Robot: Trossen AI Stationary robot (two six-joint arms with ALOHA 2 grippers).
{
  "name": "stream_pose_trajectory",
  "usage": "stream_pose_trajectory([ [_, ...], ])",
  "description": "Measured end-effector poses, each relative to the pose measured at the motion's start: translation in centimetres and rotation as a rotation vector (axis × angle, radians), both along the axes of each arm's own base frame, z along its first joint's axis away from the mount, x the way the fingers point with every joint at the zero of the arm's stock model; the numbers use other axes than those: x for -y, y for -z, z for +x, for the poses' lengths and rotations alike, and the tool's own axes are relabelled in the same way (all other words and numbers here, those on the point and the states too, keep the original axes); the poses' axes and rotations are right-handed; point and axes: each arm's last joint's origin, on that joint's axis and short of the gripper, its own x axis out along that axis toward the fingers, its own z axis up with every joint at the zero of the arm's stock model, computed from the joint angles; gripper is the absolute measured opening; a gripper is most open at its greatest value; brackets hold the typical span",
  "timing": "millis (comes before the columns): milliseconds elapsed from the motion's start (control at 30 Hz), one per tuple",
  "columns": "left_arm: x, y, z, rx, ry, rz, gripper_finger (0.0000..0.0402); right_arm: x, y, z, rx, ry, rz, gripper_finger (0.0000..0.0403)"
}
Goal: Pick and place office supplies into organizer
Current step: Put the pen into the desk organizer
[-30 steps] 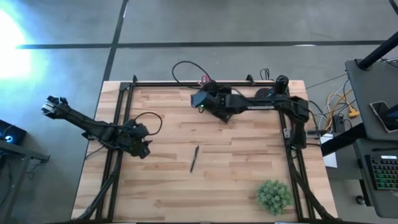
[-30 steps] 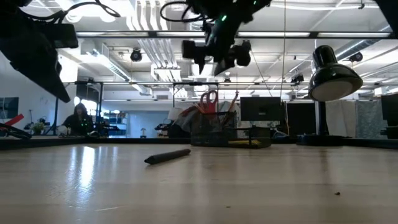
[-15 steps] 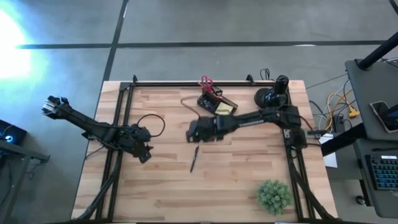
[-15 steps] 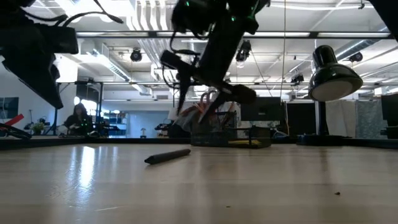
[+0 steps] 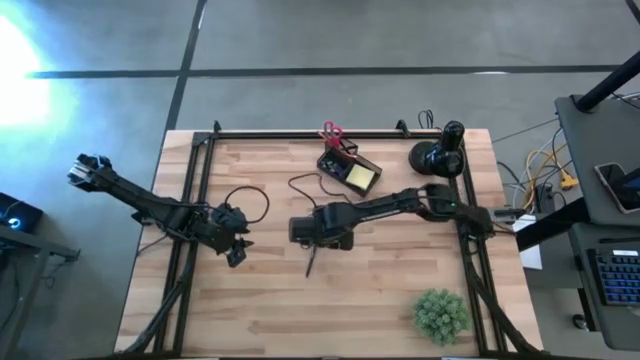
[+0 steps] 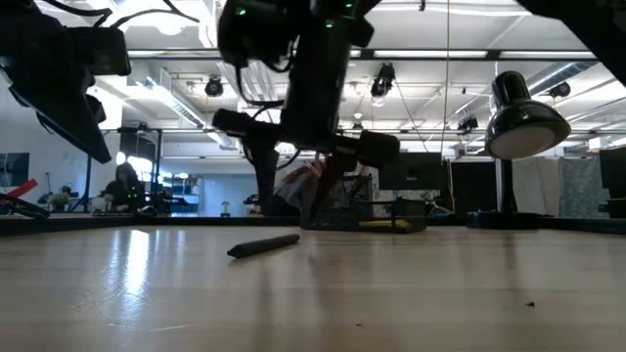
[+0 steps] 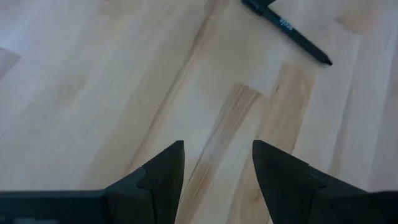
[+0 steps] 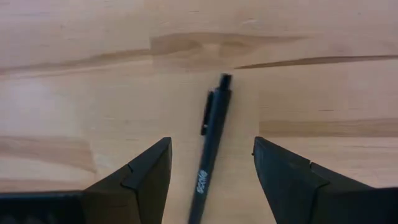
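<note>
Right gripper (image 8: 210,171) is the tool I'm flying now, and its two fingers stand spread wide with nothing between them but bare wood and the pen. That black pen (image 8: 211,137) lies flat on the table (image 5: 400,290) straight ahead of the fingers and centred in the gap, its long axis running away from the wrist and leaning only a little off the line of reach. So the fingers sit one on each side of the barrel, across it, which is what I want for a pinch. From the overhead camera the gripper (image 5: 305,232) hangs right over the pen's (image 5: 311,264) upper end, while the rest of the barrel trails out toward the front edge of the table. I judge the height as close but not down: the level camera shows the pen (image 6: 264,245) lying untouched on the wood.

Left gripper (image 5: 235,245) waits off to the side, also open and empty; it sees the same pen (image 7: 287,31) far ahead, so the right arm is clearly the nearer one.

Behind the right gripper, near the back rail, sits the organizer (image 5: 348,170), with the red scissors (image 5: 331,131) and a yellow pad (image 5: 359,177) already in it. A plant (image 5: 441,315) stands well apart at the front corner.
</note>
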Motion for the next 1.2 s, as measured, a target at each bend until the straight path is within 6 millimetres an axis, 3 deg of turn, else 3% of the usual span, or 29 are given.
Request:
stream_pose_trajectory([
  [133, 0.0, 0.0, 0.0, -0.001, 0.000, 0.001, 0.0175, -0.1, 0.0, 1.6, -0.022, -0.032, 0.002, 0.0215],
  [267, 0.0, 0.1, 0.1, -0.003, -0.001, 0.004, 0.0175, 0.0, 1.6, 3.0, -0.061, -0.061, 0.016, 0.0215],
  [433, 0.0, 0.0, 0.0, -0.001, 0.000, 0.002, 0.0175, 0.5, 2.2, 2.1, -0.266, -0.104, 0.010, 0.0214],
  [700, 0.0, 0.0, 0.0, 0.001, 0.020, 0.023, 0.0175, 1.5, 2.2, 2.7, -0.241, -0.203, -0.029, 0.0207],
  [900, 0.0, 0.0, 0.0, -0.005, 0.032, 0.035, 0.0175, 1.7, 2.8, 2.2, -0.283, -0.349, -0.044, 0.0161],
  [1200, 0.0, 0.1, 0.0, -0.012, 0.032, 0.038, 0.0175, 1.9, 3.5, 1.6, -0.335, -0.562, -0.063, 0.0038],
])
